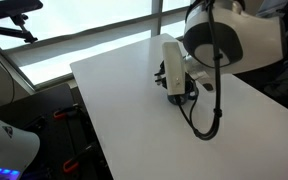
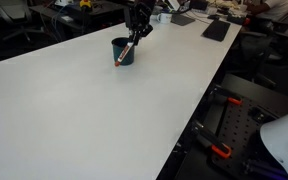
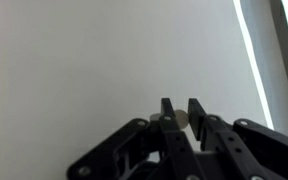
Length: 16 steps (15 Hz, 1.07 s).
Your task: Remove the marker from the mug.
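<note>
The dark mug (image 2: 115,47) stands on the white table (image 2: 94,120) near its far end. The thin marker (image 2: 127,51) slants from my gripper (image 2: 136,33) down across the mug, and its reddish lower end shows against the mug's front. That end is outside the mug. In the wrist view my gripper's fingers (image 3: 179,108) are nearly together, with the marker's round pale end (image 3: 172,121) between them. The mug does not show there. In an exterior view my gripper (image 1: 175,88) points down at the table (image 1: 134,130) and partly hides the mug.
A black cable (image 1: 210,118) loops from the arm to the gripper. A dark keyboard-like item (image 2: 216,30) and clutter lie at the table's far end. The table's edge (image 2: 199,110) drops to black equipment with red clamps (image 2: 219,150). A window (image 1: 74,30) lies beyond the table.
</note>
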Each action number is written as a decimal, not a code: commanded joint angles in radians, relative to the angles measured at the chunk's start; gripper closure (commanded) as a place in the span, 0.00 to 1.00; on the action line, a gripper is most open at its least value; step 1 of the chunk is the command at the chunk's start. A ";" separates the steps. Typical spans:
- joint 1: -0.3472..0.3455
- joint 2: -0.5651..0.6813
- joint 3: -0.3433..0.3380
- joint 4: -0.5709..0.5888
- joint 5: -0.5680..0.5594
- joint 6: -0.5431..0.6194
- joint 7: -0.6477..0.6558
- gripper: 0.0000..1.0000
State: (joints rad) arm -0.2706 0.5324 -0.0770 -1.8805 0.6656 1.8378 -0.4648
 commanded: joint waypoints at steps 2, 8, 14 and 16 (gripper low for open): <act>-0.021 0.079 0.011 0.103 -0.024 -0.085 0.042 0.95; -0.028 0.141 0.015 0.171 -0.036 -0.117 0.069 0.95; -0.037 0.196 0.022 0.229 -0.050 -0.148 0.079 0.95; -0.041 0.209 0.023 0.248 -0.050 -0.163 0.080 0.95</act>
State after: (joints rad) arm -0.2961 0.7115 -0.0690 -1.6856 0.6360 1.7186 -0.4241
